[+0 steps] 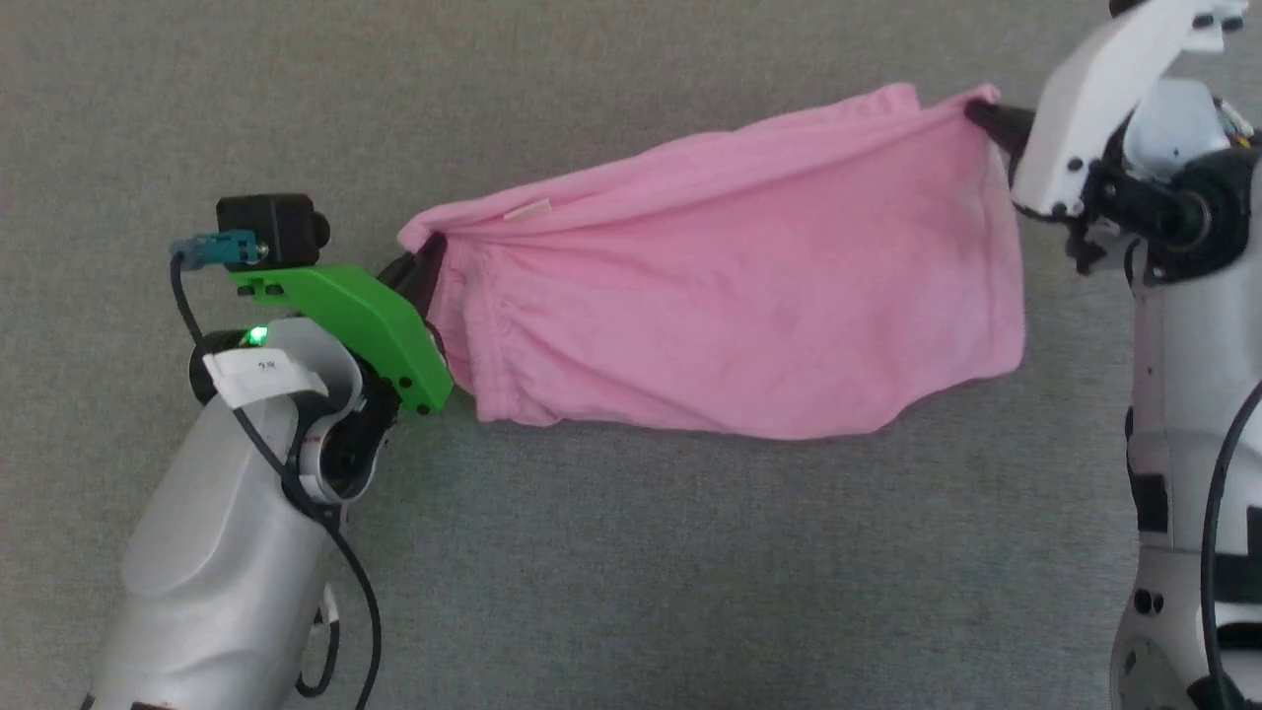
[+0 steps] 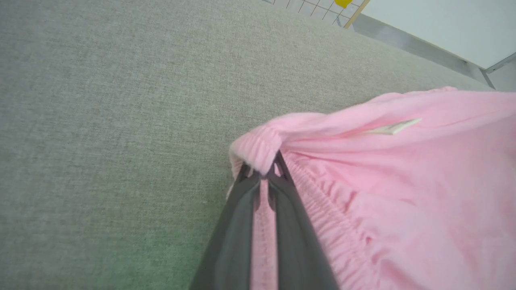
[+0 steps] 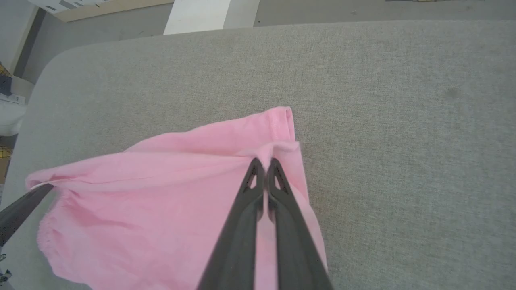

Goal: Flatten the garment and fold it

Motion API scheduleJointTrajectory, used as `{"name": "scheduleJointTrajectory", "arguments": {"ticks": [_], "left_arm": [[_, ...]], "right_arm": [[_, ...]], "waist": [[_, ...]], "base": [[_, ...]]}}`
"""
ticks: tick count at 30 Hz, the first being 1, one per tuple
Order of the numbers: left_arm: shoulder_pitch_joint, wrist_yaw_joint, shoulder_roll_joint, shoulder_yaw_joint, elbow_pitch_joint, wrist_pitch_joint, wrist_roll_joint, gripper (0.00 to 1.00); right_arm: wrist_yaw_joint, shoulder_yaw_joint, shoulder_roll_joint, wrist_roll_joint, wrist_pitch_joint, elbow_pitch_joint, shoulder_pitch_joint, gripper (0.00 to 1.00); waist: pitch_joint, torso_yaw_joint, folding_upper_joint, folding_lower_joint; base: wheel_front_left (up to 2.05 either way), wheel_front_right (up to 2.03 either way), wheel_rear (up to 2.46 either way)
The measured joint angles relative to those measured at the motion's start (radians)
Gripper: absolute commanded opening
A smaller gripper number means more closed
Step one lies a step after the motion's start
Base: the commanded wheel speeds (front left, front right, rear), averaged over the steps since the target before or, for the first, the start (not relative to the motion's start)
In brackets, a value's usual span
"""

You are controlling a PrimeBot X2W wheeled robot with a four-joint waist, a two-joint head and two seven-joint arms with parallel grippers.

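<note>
The light pink garment (image 1: 730, 296) hangs stretched between my two grippers above the grey surface, its lower part sagging. My left gripper (image 1: 426, 258) is shut on the garment's left end, where the gathered elastic edge (image 2: 322, 201) bunches beside the fingers (image 2: 238, 225). A small white tag (image 1: 526, 210) sits near that end, also seen as the tag (image 2: 393, 127) in the left wrist view. My right gripper (image 1: 986, 113) is shut on the garment's upper right corner; its fingers (image 3: 246, 217) pinch a fold of pink cloth (image 3: 161, 201).
The grey fabric surface (image 1: 631, 552) spreads all around the garment. Its rounded far corner (image 3: 52, 64) and edge show in the right wrist view, with floor and furniture beyond. A white wall or panel (image 2: 435, 24) lies past the surface in the left wrist view.
</note>
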Motion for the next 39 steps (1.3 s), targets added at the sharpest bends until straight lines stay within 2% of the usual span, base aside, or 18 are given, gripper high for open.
{"name": "scheduleJointTrajectory", "arguments": {"ticks": [11,12,13,14,15,20,23,26,29,34,39], "left_arm": [[-0.056,-0.023,-0.011,0.009,0.051,-0.051,0.001,0.00],[-0.056,-0.027,-0.013,0.010,0.051,-0.052,0.001,0.00],[-0.058,-0.031,-0.014,0.010,0.051,-0.057,-0.001,0.25],[-0.059,-0.032,-0.016,0.011,0.051,-0.060,-0.002,0.59],[-0.060,-0.035,-0.018,0.012,0.052,-0.064,-0.002,1.00],[-0.058,-0.034,-0.020,0.015,0.064,-0.081,-0.003,1.00],[-0.040,-0.020,-0.016,0.022,0.067,-0.099,-0.003,1.00],[-0.005,-0.002,0.000,0.041,0.041,-0.159,0.011,1.00],[0.043,0.031,0.028,0.044,-0.011,-0.263,0.084,1.00],[0.180,0.101,0.090,0.011,-0.105,-0.427,0.246,1.00],[0.289,0.147,0.088,-0.015,-0.164,-0.482,0.295,1.00]], "right_arm": [[0.000,0.040,0.001,-0.091,-0.136,0.195,-0.123,0.00],[0.000,0.043,0.001,-0.091,-0.151,0.204,-0.127,0.04],[0.000,0.048,0.001,-0.091,-0.170,0.214,-0.131,0.26],[0.000,0.052,0.001,-0.091,-0.185,0.227,-0.135,1.00],[0.000,0.055,0.001,-0.090,-0.202,0.238,-0.139,1.00],[0.000,0.068,-0.004,-0.055,-0.276,0.270,-0.148,1.00],[0.000,0.091,-0.029,-0.030,-0.311,0.272,-0.144,1.00],[0.000,0.123,-0.072,-0.024,-0.372,0.243,-0.111,1.00],[0.000,0.160,-0.121,-0.041,-0.418,0.201,-0.036,1.00],[0.000,0.232,-0.165,-0.067,-0.393,0.149,0.139,1.00],[0.000,0.271,-0.162,-0.103,-0.304,0.119,0.246,1.00]], "waist": [[0.127,0.056,0.0000,0.0000],[0.132,0.059,0.0000,0.0000],[0.137,0.062,0.0000,0.0000],[0.140,0.064,0.0000,0.0001],[0.141,0.065,0.0000,0.0001],[0.114,0.067,0.0000,0.0001],[0.080,0.065,0.0000,0.0001],[0.035,0.061,0.0000,0.0001],[-0.016,0.056,0.0000,0.0001],[-0.104,0.044,0.0000,0.0000],[-0.163,0.029,0.0000,-0.0001]], "base": [[0.00,0.00,0.00],[0.00,0.00,0.00],[0.00,0.00,0.00],[0.00,0.00,0.00],[0.00,0.00,0.00],[0.00,0.00,0.00],[0.00,0.00,0.00],[0.00,0.00,0.00],[0.00,0.00,0.00],[0.00,0.00,0.00],[0.00,0.00,0.00]]}}
